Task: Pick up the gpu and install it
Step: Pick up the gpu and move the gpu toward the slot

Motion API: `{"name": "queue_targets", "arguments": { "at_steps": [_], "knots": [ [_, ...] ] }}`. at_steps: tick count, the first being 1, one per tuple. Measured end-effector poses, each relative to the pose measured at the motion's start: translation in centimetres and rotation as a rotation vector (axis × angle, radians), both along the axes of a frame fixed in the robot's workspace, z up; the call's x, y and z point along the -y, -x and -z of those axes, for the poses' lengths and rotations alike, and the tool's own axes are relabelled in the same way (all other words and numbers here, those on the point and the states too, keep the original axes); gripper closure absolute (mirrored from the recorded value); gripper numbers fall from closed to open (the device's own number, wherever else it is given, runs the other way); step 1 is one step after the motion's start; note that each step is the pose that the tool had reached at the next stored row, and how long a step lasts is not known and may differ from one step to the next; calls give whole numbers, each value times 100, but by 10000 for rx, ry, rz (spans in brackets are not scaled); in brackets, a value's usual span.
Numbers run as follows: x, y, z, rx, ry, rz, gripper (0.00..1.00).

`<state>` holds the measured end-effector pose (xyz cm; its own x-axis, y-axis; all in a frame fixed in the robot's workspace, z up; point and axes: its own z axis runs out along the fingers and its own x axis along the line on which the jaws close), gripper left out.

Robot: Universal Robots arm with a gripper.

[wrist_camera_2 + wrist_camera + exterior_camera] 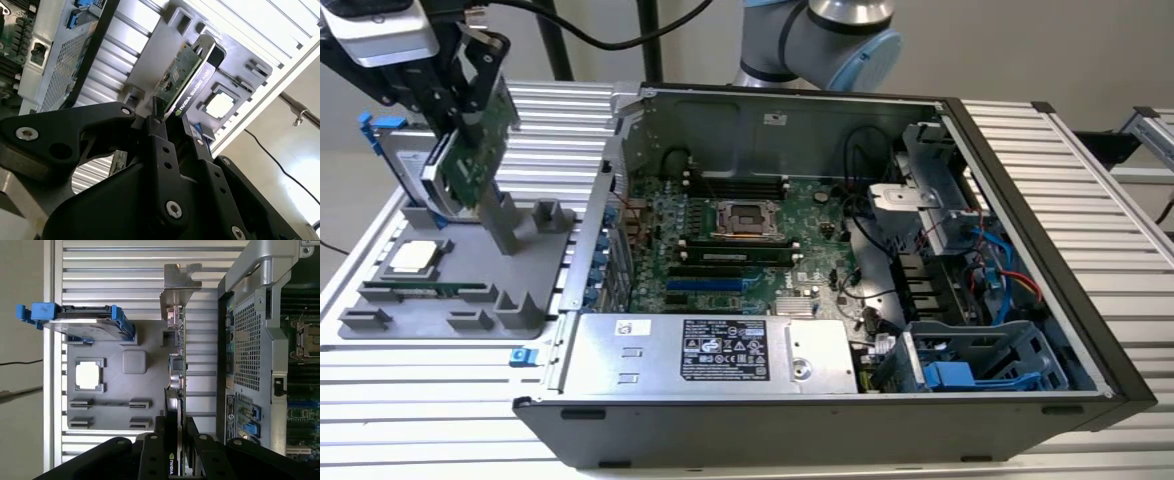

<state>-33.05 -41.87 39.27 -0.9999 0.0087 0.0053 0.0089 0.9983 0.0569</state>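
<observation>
Gripper (175, 127) clamped on gpu (186, 82), long axis across fingers, bracket end toward exterior view's back, over grey tray (480, 255); computer case (787, 430) lies toward exterior view's right.

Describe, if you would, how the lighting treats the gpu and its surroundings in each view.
Exterior view: soft, even light on the gpu; the computer case shades its own interior. Second wrist view: the background beyond the table blows out white, and the gripper holding the gpu reads as a dark mass. First wrist view: the table slats glare pale, and the motherboard sits dim.
</observation>
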Motion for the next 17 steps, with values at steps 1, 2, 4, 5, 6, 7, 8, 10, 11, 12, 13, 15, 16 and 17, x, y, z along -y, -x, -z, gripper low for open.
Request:
{"name": "queue_targets", "arguments": {
  "at_steps": [1, 2, 4, 5, 6, 7, 8, 10, 11, 12, 13, 15, 16, 17],
  "knots": [
    [0, 0, -8, 1, 0, 0, 100],
    [0, 0, -16, 1, -1, 0, 100],
    [0, 0, -33, 1, -1, 0, 100],
    [0, 0, -42, 1, -1, 0, 100],
    [0, 0, -50, 1, -1, 0, 100],
    [0, 0, -59, 1, -1, 0, 100],
    [0, 0, -68, 1, -1, 0, 100],
    [0, 0, -86, 1, -1, 0, 100],
    [0, 0, -94, 1, -1, 0, 100],
    [0, 0, -111, 1, -1, 0, 100],
    [0, 0, -119, 1, -1, 0, 100],
    [0, 0, -136, 2, -1, 0, 100],
    [0, 0, -145, 1, -1, 0, 100],
    [0, 0, -154, 1, 0, 0, 100]
  ]
}}
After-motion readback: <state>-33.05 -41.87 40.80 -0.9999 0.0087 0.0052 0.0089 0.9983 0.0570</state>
